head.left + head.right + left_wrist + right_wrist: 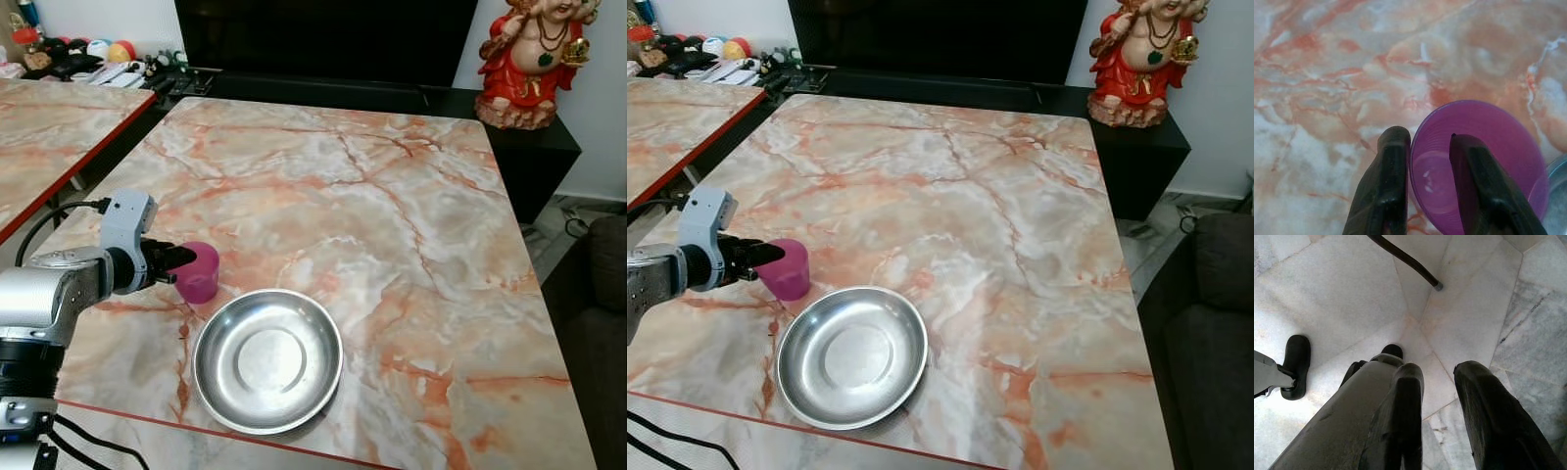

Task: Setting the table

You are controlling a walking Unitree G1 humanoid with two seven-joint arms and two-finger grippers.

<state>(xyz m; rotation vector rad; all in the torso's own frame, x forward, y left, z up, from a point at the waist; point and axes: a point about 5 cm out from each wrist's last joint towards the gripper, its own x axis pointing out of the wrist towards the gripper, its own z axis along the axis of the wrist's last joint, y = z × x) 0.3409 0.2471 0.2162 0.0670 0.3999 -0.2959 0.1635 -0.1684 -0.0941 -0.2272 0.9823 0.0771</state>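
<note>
So, a purple plastic cup (200,271) is seen standing upright on the marble-patterned table (392,215), close to the near left corner, and its rim is pinched by the left gripper (179,258): in the left wrist view one black finger (1386,186) is placed outside the cup wall and the other is set inside the cup's mouth, so the cup is held by its side wall with a narrow gap between the fingers. Just beside the cup, toward the table's near edge, a round steel plate (267,359) is laid flat, and its rim can be spotted at the corner of the left wrist view right next to the cup; whether the two are actually touching can't be told. The table's orange and white veined top is edged with a red strip along the near side. A second table of the same pattern (49,127) is parked to the left, only a narrow gap away. At the far side a dark TV unit is set against the wall, with a red and gold statue (534,54) placed on its right end. The right gripper (1437,401) is hung idle down by the robot's leg over a pale marble floor (1342,293), its two fingers held a little way apart with nothing between them.
</note>
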